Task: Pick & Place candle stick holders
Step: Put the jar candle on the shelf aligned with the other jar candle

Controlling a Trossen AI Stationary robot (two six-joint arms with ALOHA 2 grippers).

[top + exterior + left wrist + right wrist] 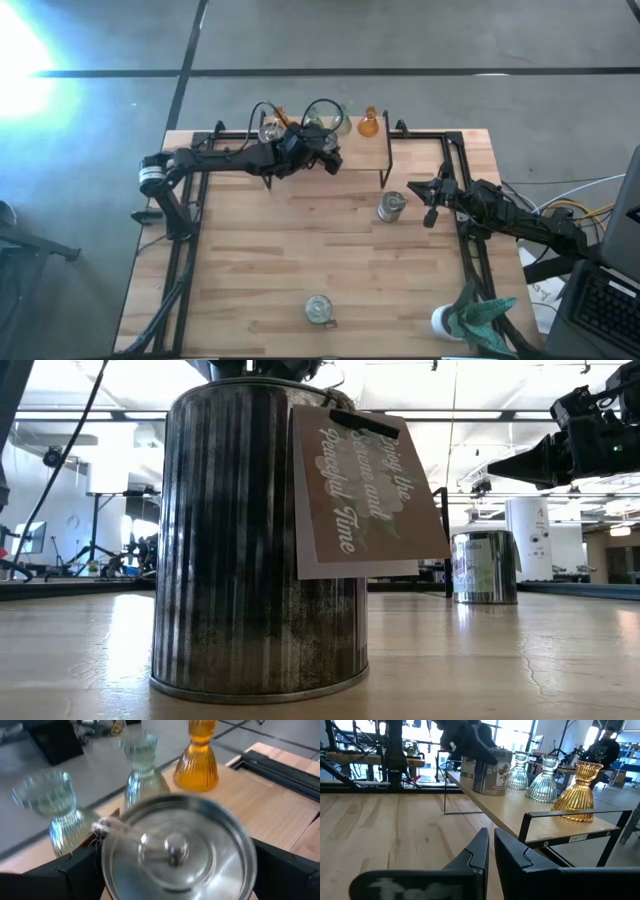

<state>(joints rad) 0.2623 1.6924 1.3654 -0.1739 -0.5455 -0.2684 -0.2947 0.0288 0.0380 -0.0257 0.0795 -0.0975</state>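
Observation:
On a raised shelf [520,815] at the table's far edge stand two silvery lidded tins [490,770], two pale ribbed glass candle stick holders [518,770] [543,780] and two amber ones [580,792]. My left gripper [325,150] is open over one of the tins [175,845], one finger [75,870] on each side of its lid. Another tin [391,207] stands on the table's right half. A fourth one [318,309], with a paper tag, stands near the front edge. My right gripper [430,190] waits shut beside the right-hand tin. My left gripper has a finger on each side of that shelf tin's top [110,870], coming slanting down from the table's left. Whether the fingers touch the tin's wall, I cannot tell. The tin stands upright with its base on the shelf.
A teal spiky object on a white base [480,315] sits at the near right corner. Black frame rails [185,260] run along the table's left and right sides, and a thin black leg [445,790] holds up the shelf. Bare wood lies between the tins.

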